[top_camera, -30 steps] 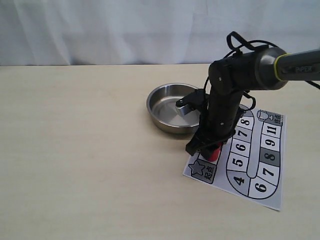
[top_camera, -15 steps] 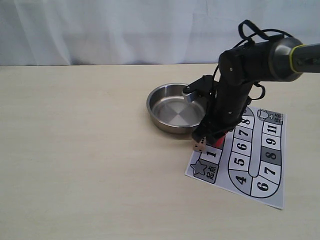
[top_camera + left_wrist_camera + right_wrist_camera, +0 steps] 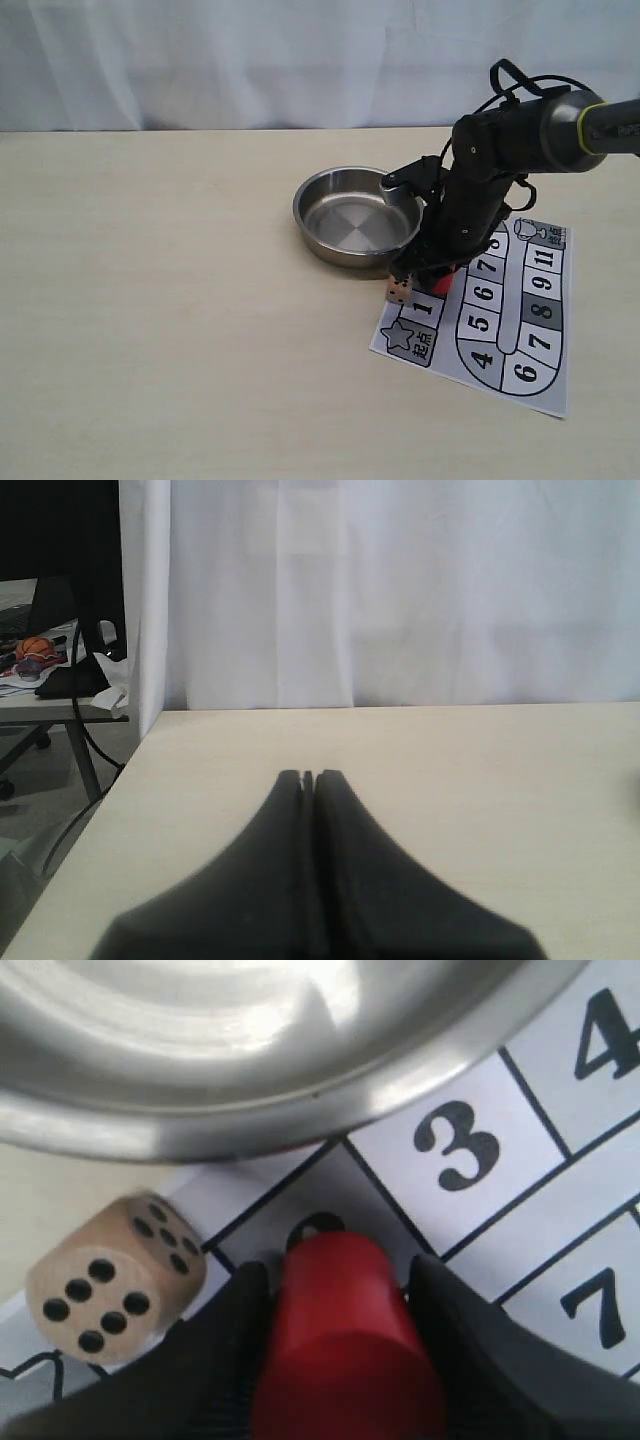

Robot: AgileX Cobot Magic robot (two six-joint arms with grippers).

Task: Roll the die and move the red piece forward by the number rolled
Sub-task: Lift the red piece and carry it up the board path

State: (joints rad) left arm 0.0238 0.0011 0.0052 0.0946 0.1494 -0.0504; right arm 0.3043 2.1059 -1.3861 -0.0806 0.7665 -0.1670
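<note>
The right gripper has its two fingers closed around the red piece, which stands up straight on the board, over the square just before 3, next to the bowl. The die sits just left of it. The higher numbers run far and right. The left gripper is pressed closed, holding nothing

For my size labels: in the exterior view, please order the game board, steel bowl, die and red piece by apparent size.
1. game board
2. steel bowl
3. die
Not ranked: red piece. The right gripper hides most of it and only a red sliver shows.
</note>
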